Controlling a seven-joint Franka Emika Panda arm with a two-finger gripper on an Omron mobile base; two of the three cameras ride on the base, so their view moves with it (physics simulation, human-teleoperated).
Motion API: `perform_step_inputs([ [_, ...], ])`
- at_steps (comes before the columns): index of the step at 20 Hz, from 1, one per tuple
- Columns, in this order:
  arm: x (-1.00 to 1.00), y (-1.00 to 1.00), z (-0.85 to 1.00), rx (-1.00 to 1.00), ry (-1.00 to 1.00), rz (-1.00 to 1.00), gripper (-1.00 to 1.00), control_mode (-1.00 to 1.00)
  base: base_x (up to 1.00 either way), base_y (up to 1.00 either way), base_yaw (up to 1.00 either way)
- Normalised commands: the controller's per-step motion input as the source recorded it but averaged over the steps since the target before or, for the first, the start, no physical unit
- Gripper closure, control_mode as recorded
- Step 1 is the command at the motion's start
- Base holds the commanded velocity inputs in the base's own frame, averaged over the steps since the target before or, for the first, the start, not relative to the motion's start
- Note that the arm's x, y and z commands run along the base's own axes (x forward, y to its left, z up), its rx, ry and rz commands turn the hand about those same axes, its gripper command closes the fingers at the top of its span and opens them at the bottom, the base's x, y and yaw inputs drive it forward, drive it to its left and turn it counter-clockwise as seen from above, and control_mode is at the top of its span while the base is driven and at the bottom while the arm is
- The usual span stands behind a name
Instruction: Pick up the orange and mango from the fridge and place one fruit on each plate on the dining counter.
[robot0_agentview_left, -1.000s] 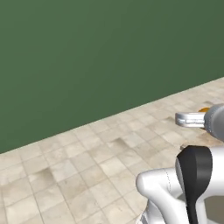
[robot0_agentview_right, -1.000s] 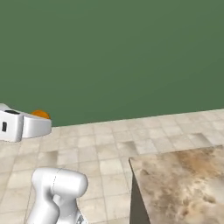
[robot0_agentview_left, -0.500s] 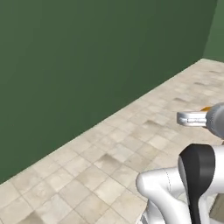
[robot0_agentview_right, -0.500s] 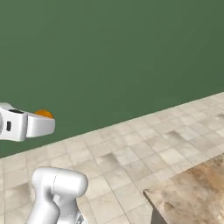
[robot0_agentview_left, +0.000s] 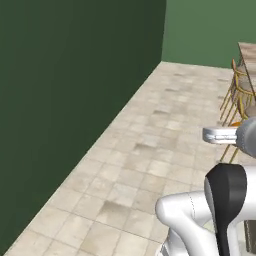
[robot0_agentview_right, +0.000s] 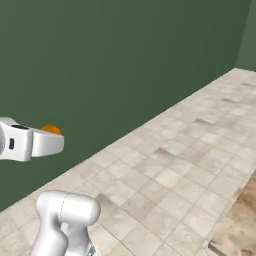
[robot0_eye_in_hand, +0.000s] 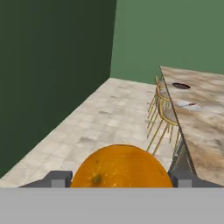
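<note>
In the left base view I see a dark green wall (robot0_agentview_left: 75, 100) on the left and a tiled floor (robot0_agentview_left: 150, 150) that runs far back. My end effector (robot0_agentview_left: 220, 134) sticks out on the right side, and a tiny bit of the orange (robot0_agentview_left: 235, 123) peeks over it. Behind it stand some yellow chairs (robot0_agentview_left: 239, 90) next to the edge of the surface (robot0_agentview_left: 248, 55). In the right base view my end effector (robot0_agentview_right: 45, 142) is on the left, high above the floor, with the orange (robot0_agentview_right: 51, 130) showing on top of it. A corner of the brown stone surface (robot0_agentview_right: 240, 225) is at the lower right. In the hand view the orange (robot0_eye_in_hand: 120, 168) is big and close, sitting between the two dark fingertips (robot0_eye_in_hand: 57, 179), so my end effector is grasping it. Far off on the right, the long surface (robot0_eye_in_hand: 201, 109) has two plates (robot0_eye_in_hand: 181, 86) on it, one dark and one white, with the chairs (robot0_eye_in_hand: 162, 113) lined up beside it.
</note>
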Motion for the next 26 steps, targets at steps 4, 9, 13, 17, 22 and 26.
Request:
perform_step_inputs([
  [4, 0.00, 0.00, 0.00, 0.00, 0.00, 0.00, 1.00, 1.00, 0.87, 0.68, -0.62],
  [9, 0.00, 0.00, 0.00, 0.00, 0.00, 0.00, 1.00, 1.00, 0.95, 0.65, -0.62],
  [13, 0.00, 0.00, 0.00, 0.00, 0.00, 0.00, 1.00, 1.00, 0.99, 0.67, -0.59],
  [17, 0.00, 0.00, 0.00, 0.00, 0.00, 0.00, 1.00, 1.00, 1.00, 0.67, -0.57],
  [22, 0.00, 0.00, 0.00, 0.00, 0.00, 0.00, 1.00, 1.00, 1.00, 0.69, -0.54],
  [26, 0.00, 0.00, 0.00, 0.00, 0.00, 0.00, 1.00, 1.00, 1.00, 0.72, -0.52],
])
